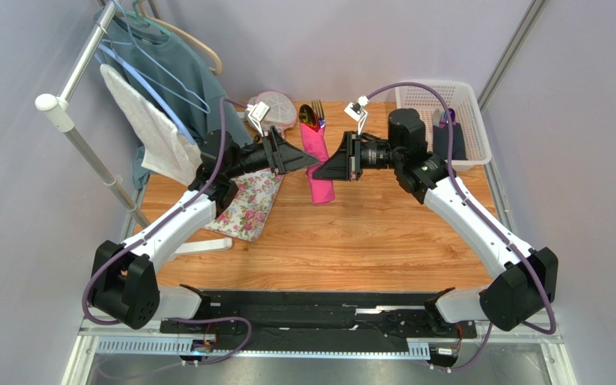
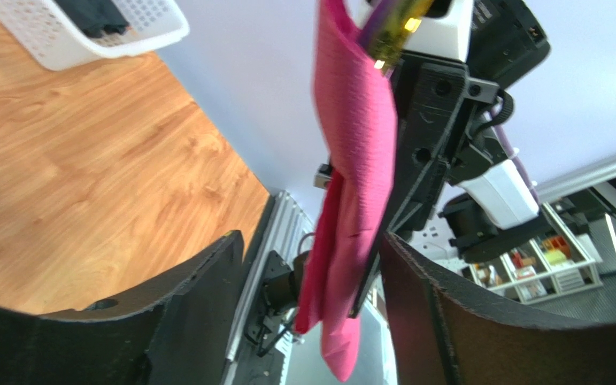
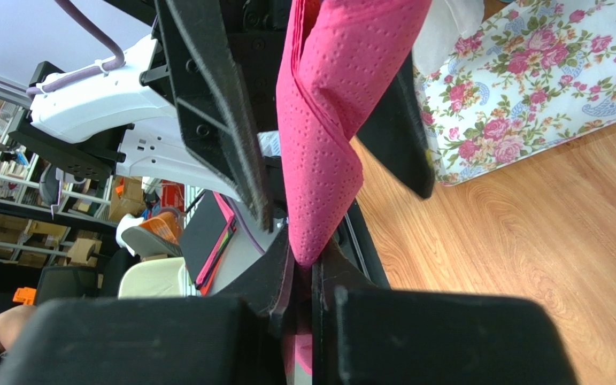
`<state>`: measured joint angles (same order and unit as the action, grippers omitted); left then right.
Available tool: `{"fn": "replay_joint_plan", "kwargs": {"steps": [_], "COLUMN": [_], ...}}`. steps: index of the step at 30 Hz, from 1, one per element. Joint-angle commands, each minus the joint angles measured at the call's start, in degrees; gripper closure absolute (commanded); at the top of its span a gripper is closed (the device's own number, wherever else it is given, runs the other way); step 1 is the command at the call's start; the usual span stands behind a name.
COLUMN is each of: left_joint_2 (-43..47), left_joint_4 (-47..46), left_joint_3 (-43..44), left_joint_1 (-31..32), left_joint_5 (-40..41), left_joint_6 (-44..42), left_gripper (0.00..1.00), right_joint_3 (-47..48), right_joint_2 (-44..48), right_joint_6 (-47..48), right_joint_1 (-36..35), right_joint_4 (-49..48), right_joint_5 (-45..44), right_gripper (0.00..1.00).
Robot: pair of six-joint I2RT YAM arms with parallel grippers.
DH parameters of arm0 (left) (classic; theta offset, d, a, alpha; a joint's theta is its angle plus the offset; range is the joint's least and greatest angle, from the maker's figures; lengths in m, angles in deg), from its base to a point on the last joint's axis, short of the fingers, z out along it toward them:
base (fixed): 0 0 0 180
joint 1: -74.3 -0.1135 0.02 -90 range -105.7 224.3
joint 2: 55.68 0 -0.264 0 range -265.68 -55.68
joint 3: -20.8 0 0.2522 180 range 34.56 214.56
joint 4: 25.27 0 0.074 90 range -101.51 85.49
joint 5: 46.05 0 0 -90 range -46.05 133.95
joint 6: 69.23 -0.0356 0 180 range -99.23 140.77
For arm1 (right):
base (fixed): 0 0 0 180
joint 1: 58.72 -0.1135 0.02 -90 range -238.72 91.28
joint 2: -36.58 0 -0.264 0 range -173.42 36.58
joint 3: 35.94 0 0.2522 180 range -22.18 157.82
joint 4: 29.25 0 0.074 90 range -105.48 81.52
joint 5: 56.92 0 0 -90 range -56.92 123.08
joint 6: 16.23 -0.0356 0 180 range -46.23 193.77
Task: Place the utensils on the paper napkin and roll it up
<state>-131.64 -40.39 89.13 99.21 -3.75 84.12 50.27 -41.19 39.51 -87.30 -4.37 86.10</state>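
Top external view showed a floral cloth [image 1: 251, 204] on the left of the wooden table [image 1: 383, 233]. Just right of it, the left gripper [image 1: 311, 163] had its jaws wide, one finger on either side of the rolled pink paper napkin [image 1: 318, 180] near the table's middle. A gold fork [image 1: 318, 107] and spoon [image 1: 308, 119] stuck out of the roll's far end. From the right, the right gripper [image 3: 301, 277] was pinched tight on the napkin. A white basket [image 1: 472, 128] sat far right.

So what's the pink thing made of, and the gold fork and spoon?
The pink napkin looks like soft, matte paper: tiny pressed dots and limp folds. The fork and spoon look like polished gold-coloured metal, probably, because they gleam.
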Motion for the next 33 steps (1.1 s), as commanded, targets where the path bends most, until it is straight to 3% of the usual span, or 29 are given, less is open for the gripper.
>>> {"fn": "replay_joint_plan", "kwargs": {"steps": [1,7,8,13,14,17,25,28,32,33], "left_joint_2": [1.2,0.6,0.6,0.2,0.2,0.3,0.3,0.3,0.7,0.9], "left_joint_4": [-6.1,-7.0,-7.0,-7.7,-7.7,-7.8,-8.7,-9.4,-10.1,-10.1], "left_joint_3": [0.1,0.2,0.3,0.3,0.3,0.3,0.0,-0.1,-0.3,-0.3], "left_joint_1": [1.6,2.1,2.1,2.1,2.1,2.1,2.0,2.0,2.1,2.0], "left_joint_5": [-1.0,-0.9,-1.0,-0.7,-0.6,-0.7,-0.9,-1.4,-2.1,-2.2], "left_joint_6": [2.7,4.0,4.1,4.6,4.6,4.5,4.5,3.9,3.7,3.7], "left_gripper": [0.32,0.41,0.50,0.75,0.85,1.00,1.00,1.00,1.00,1.00], "right_joint_3": [2.3,2.3,2.3,1.5,1.3,0.9,0.2,0.2,1.3,1.6], "right_joint_2": [1.9,1.9,2.0,2.5,2.6,3.0,4.2,4.6,4.4,4.3], "right_joint_6": [0.1,-0.4,-0.4,0.1,0.2,0.6,2.0,2.1,0.5,0.0], "right_joint_1": [0.3,0.2,0.2,0.2,0.2,0.2,0.2,0.5,2.3,3.3], "right_joint_4": [-4.3,-5.0,-5.0,-5.8,-5.8,-5.9,-5.8,-5.2,-4.8,-4.9], "right_joint_5": [0.1,0.2,0.4,1.1,1.4,1.7,2.5,2.8,1.8,1.6], "right_gripper": [1.00,1.00,1.00,1.00,1.00,1.00,1.00,0.89,0.63,0.61]}}
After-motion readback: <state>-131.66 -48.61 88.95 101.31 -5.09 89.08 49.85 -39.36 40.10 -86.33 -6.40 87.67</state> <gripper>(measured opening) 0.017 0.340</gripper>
